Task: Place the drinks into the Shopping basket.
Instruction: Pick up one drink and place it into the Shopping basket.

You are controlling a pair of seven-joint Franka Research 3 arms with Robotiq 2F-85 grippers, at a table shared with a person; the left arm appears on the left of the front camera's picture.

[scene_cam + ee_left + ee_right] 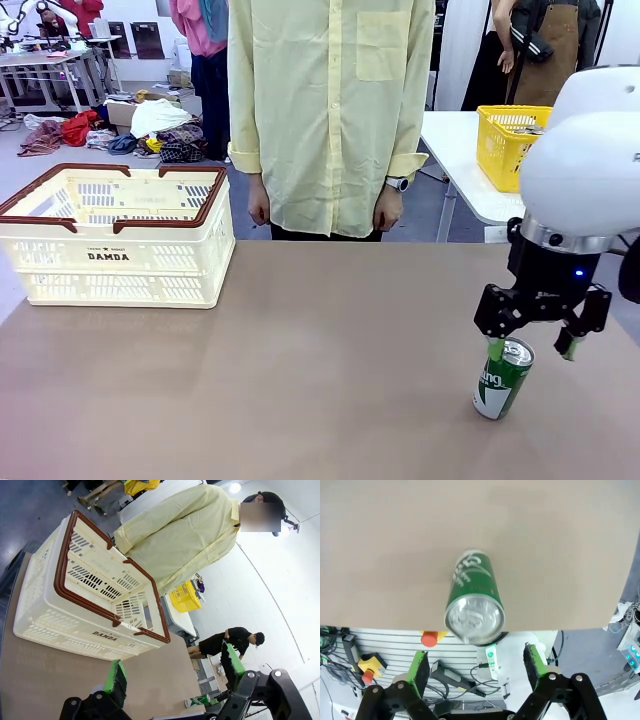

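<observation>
Straight under the right pincer (532, 346), wide open and holding nothing: the green can (503, 378), at the near right of the surface (300, 360). Upright, long axis vertical, silver top up and about level with the green pads (495, 349), one pad seemingly just beside the rim on its left, the other a little apart on its right. In the right wrist view, top seen just beyond the fingertips and roughly midway between them, so probably calls for little more than a straight drop around the can's body before closing. Far nearer to the right arm than to the left. Off at the far left of the surface, well apart from the can: the cream basket (150, 270) with brown rim and handles, nothing to be seen inside. On that basket's near side, raised and pointing nearly sideways, the left pincer (174, 670), likewise wide open and empty. Across the surface at the far side, a person (330, 120) in a pale yellow shirt, arms down, hands clear of everything. Surface plain brown and smooth, bare between can and basket, so likely an unobstructed carry leftward. Behind on the right, a yellow basket (510, 145) on a white table (455, 150); behind on the left, heaps of clothes (150, 125) on the floor.
</observation>
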